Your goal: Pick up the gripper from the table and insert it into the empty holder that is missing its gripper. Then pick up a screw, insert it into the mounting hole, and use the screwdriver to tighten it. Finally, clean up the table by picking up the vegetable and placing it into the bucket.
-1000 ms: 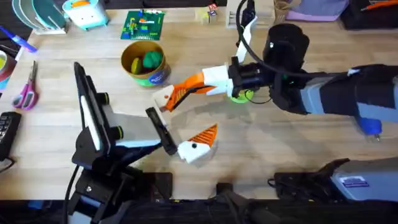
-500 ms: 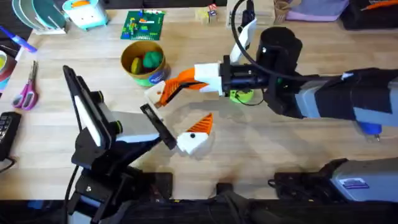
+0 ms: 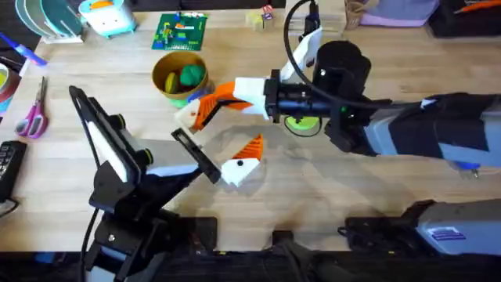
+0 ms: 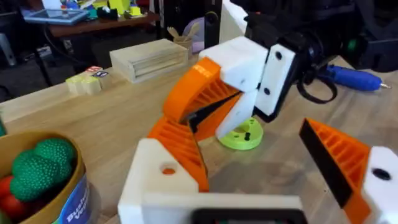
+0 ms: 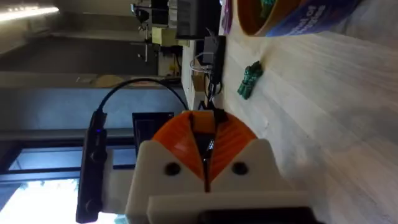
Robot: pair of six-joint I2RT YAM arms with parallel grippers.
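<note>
Vegetable clean-up looks to be the step in hand: a small green vegetable [image 5: 250,79] lies on the table [image 3: 352,188] near the bucket [image 3: 182,78], which already holds a green piece and a yellow one. The right gripper [image 3: 205,111] reaches across to just beside the bucket, its orange pads pressed together with nothing visibly between them. The left gripper [image 3: 244,157] hangs a little further from the bucket, fingers spread and empty.

By my reading, the next move calls for the right fingers to part, drop over the vegetable, close, then lift above the yellow rim. Room is tight: the bucket wall is close, the left gripper is near, and the lime-green disc [image 3: 301,123] lies beyond the right gripper. Bare planks lie open past the left gripper.
</note>
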